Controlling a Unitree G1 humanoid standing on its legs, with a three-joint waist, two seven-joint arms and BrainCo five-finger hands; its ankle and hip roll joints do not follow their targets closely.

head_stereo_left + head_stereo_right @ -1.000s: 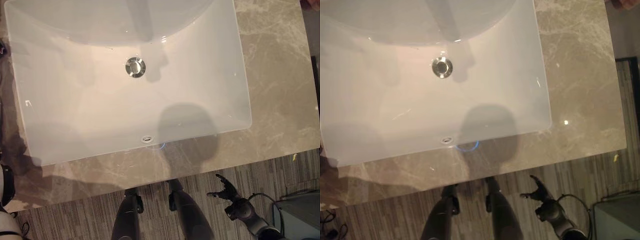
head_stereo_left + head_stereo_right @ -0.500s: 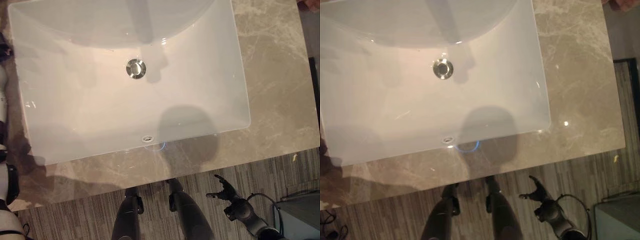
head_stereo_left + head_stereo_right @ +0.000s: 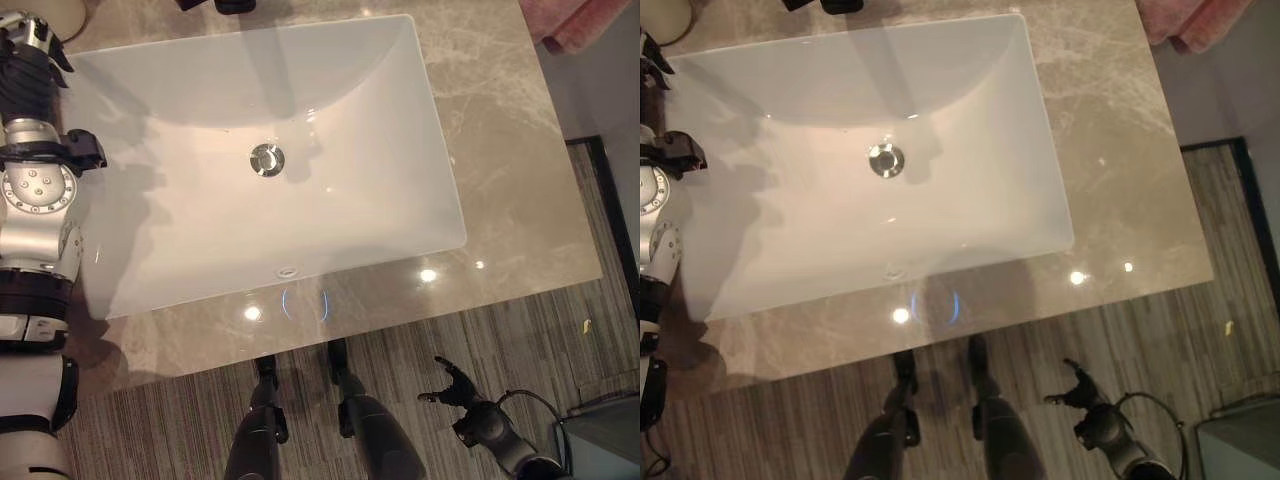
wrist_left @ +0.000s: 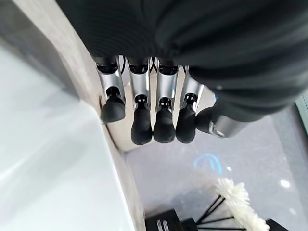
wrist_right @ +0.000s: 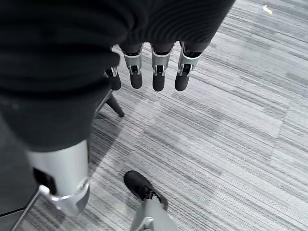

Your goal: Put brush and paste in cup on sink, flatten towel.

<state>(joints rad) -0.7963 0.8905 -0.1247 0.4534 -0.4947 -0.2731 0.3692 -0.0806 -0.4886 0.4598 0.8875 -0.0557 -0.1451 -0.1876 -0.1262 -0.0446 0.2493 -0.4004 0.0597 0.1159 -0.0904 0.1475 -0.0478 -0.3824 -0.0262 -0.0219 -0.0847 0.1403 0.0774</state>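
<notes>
Reaching along the far-left edge of the sink [image 3: 430, 150], the robot's left hand [image 4: 144, 120] is held level with fingers curled closed, holding nothing, above the grey marble table [image 3: 500, 130] beside a pale cup [image 3: 60, 15] at the table's back left corner. The right hand [image 5: 154, 77] hangs low by the robot's side over the striped carpet floor [image 5: 231, 120], its fingers relaxed and empty. A pink, soft-looking towel [image 3: 580, 20] hangs bunched beyond the table's far right corner, not yet flattened. Neither brush nor paste can be made out; dark items at the back edge [image 3: 215, 5] are too cropped to name, and a white tufted object on dark stems [image 4: 236, 197] shows past the left fingers. The white basin is glossy, rectangular and smooth-walled, with a chrome drain [image 3: 266, 159]; the marble is polished and reflective. A light cup on that slick stone could likely be knocked over by the arm passing close.
</notes>
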